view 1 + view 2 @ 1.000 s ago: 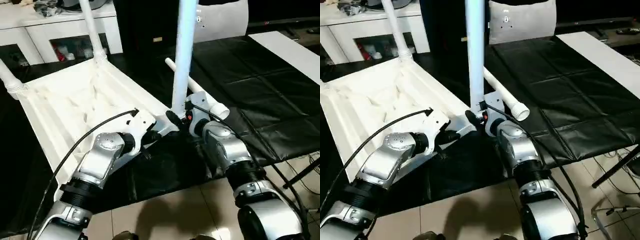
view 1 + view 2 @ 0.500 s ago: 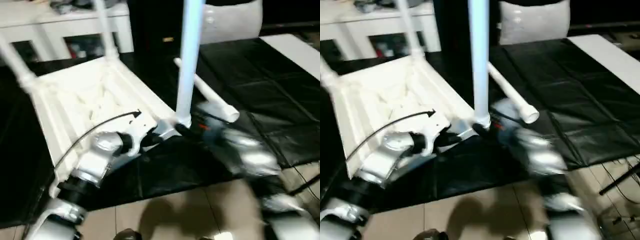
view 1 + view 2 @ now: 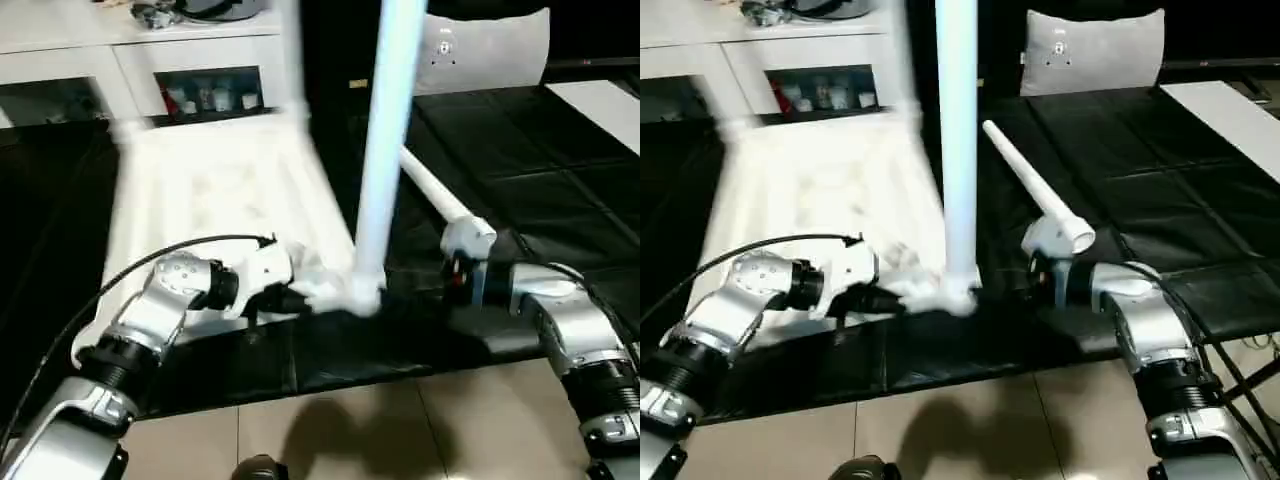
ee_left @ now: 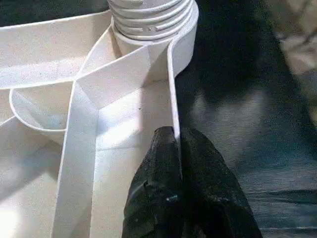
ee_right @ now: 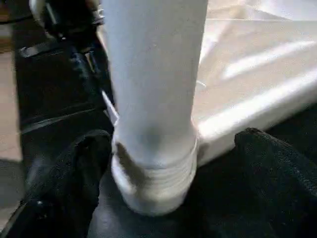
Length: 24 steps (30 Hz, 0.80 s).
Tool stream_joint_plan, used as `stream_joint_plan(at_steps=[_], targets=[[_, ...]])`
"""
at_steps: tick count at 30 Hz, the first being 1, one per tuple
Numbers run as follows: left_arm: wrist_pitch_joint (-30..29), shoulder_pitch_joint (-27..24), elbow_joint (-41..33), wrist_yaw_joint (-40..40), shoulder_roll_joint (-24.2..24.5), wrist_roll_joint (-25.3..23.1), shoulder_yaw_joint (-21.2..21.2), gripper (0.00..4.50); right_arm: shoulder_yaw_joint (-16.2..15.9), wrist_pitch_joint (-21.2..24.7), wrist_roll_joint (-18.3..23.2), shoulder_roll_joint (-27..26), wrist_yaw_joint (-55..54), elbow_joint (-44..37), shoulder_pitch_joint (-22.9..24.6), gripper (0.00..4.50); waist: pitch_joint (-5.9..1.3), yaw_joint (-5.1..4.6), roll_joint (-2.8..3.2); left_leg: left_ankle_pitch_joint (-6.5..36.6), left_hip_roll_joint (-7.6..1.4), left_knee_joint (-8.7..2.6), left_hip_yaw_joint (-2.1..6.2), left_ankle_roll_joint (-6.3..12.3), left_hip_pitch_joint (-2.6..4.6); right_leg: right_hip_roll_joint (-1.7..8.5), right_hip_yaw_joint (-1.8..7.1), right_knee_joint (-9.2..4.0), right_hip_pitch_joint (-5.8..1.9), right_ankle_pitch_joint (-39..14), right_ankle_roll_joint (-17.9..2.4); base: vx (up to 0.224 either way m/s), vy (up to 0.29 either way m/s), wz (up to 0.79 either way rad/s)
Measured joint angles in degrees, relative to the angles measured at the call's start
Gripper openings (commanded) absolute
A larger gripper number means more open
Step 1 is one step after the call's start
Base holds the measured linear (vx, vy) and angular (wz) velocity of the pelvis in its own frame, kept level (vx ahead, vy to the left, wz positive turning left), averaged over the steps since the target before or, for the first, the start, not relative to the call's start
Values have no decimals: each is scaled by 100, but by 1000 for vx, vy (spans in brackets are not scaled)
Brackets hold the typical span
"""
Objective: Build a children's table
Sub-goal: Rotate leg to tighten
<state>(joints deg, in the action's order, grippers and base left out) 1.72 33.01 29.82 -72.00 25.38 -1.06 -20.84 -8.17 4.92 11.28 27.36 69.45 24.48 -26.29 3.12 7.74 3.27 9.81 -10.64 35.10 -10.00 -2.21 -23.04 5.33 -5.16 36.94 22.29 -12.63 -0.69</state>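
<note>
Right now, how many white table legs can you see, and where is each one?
2 clearly: one leg stands upright in the near corner socket of the tabletop; one loose leg lies on the black cover beside it. A blurred streak at the far corner may be another.

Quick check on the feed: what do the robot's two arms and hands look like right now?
Both forearms are silver metal with ribbed black wrist collars. The left arm has a black cable looping over it to a white wrist housing. The right arm shows a small red marking near its wrist. Each hand's fingers are matte black.
</note>
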Motion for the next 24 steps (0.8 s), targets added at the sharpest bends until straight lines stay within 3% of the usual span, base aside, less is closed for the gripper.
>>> stream_joint_plan(at_steps=[14,24], targets=[[456,223,368,-218,-79,-44,-130,0,-301,252,-18,-28,427,135,-139,300,0,21,0,0,-3,0,-1,0,2,-1,-4,1,1,0,0,0,0,0],[560,261,491,-227,-95,-36,-130,0,-277,497,50,-63,471,208,-207,267,-1,20,0,0,-4,0,-1,-1,4,-1,-4,3,0,0,0,0,0,0]])
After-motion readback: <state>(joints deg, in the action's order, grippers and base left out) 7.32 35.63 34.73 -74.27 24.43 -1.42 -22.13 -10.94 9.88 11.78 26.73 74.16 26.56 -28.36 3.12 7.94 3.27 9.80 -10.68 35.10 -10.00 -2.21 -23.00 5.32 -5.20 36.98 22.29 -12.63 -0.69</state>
